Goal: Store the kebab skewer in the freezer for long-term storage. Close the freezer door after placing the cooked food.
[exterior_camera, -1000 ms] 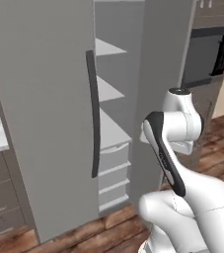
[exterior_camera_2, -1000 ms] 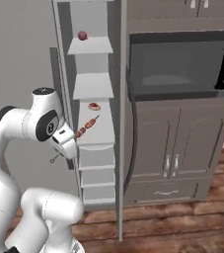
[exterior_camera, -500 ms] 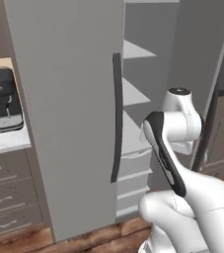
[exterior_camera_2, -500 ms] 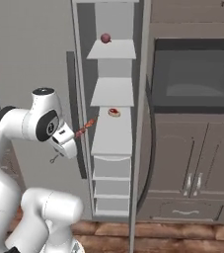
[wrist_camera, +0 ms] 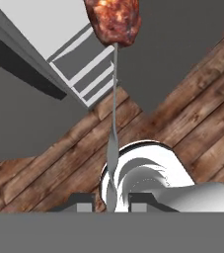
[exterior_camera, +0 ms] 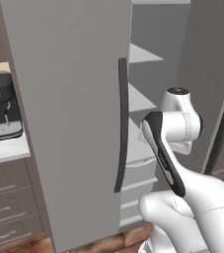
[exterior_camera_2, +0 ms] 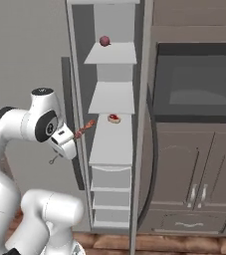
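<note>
My gripper [exterior_camera_2: 68, 142] is shut on the kebab skewer [exterior_camera_2: 86, 127], holding its thin metal stick partway along. The reddish-brown meat points up and right toward the freezer [exterior_camera_2: 112, 144], and the ring end hangs down to the left. In the hand view the stick [wrist_camera: 113, 123] rises from between the finger tips of the gripper [wrist_camera: 112, 201] to a meat chunk at the top. The freezer door [exterior_camera_2: 145, 99] stands open, seen edge-on, to the right of the pale shelves. From the left base it is the grey panel [exterior_camera: 209, 74] beyond the arm. The skewer is just left of the open compartment, outside it.
A round red item [exterior_camera_2: 104, 41] sits on the top shelf and a small reddish item [exterior_camera_2: 114, 118] on the third. The closed left door [exterior_camera: 64, 99] with its dark bar handle [exterior_camera: 122, 123] is near the arm. A dark oven [exterior_camera_2: 199, 89] is at right, a coffee machine [exterior_camera: 2, 113] on the left counter.
Both base views have shifted, so the base has driven; the freezer now looks larger and sits further right. The arm keeps its pose with the skewer still held.
</note>
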